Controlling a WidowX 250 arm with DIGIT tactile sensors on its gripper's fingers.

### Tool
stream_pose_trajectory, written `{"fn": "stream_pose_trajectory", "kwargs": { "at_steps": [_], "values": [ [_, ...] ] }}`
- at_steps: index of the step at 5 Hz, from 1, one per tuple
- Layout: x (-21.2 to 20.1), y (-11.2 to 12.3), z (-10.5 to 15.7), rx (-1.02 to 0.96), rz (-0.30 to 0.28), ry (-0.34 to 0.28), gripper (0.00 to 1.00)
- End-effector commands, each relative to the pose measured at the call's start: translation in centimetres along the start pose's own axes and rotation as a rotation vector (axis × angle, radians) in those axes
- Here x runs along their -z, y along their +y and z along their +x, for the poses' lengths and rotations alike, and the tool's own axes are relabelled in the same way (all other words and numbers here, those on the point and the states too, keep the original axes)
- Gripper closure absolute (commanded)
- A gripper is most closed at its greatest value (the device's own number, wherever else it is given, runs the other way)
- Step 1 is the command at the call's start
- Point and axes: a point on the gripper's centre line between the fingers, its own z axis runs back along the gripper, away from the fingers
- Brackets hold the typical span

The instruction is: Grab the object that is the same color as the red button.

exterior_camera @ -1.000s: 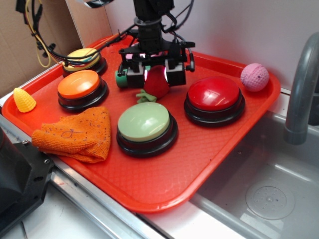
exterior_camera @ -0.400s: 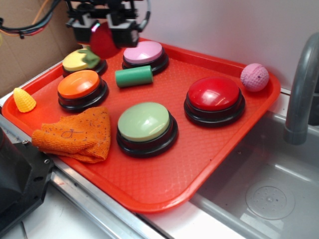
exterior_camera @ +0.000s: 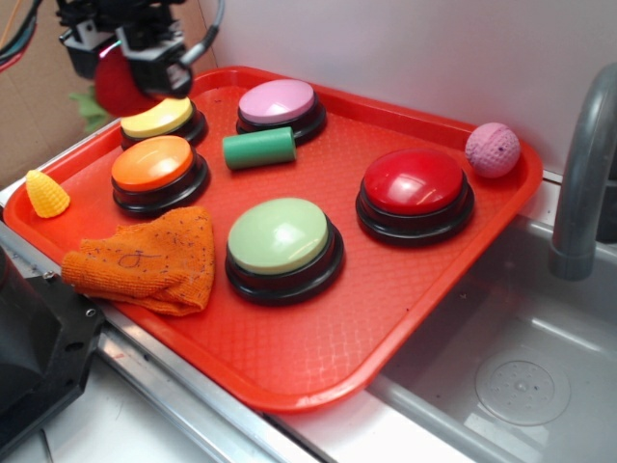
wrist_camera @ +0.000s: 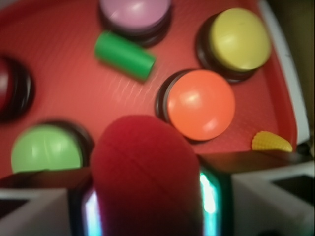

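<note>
The fuzzy red strawberry toy [exterior_camera: 120,82] hangs in the air at the far left, above and left of the yellow button [exterior_camera: 159,118], its green leaves [exterior_camera: 89,106] sticking out to the left. My gripper [exterior_camera: 123,60] is shut on it, one finger pressed to each side. In the wrist view the strawberry [wrist_camera: 145,172] fills the space between the glowing pads of the gripper [wrist_camera: 147,201], high over the tray. The red button [exterior_camera: 414,182] sits on its black base at the tray's right side; only its edge [wrist_camera: 6,88] shows in the wrist view.
On the red tray [exterior_camera: 386,318] stand an orange button [exterior_camera: 156,164], a light green button [exterior_camera: 281,236] and a pink button [exterior_camera: 278,101]. A green cylinder [exterior_camera: 258,149], an orange cloth [exterior_camera: 149,260], a yellow cone [exterior_camera: 45,193] and a pink ball [exterior_camera: 493,149] lie there too. Sink and faucet [exterior_camera: 578,174] at right.
My gripper lifted the strawberry off the tray near the green cylinder, then carried it up and far to the left, past the yellow button.
</note>
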Motion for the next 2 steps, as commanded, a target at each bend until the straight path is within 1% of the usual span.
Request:
{"fn": "stream_pose_trajectory", "kwargs": {
  "at_steps": [1,2],
  "values": [
    [-0.97,1.57,-0.16,0.083,-0.04,-0.025,1.0],
    [-1.26,2.04,0.22,0.037,-0.021,-0.048,0.97]
  ]
}}
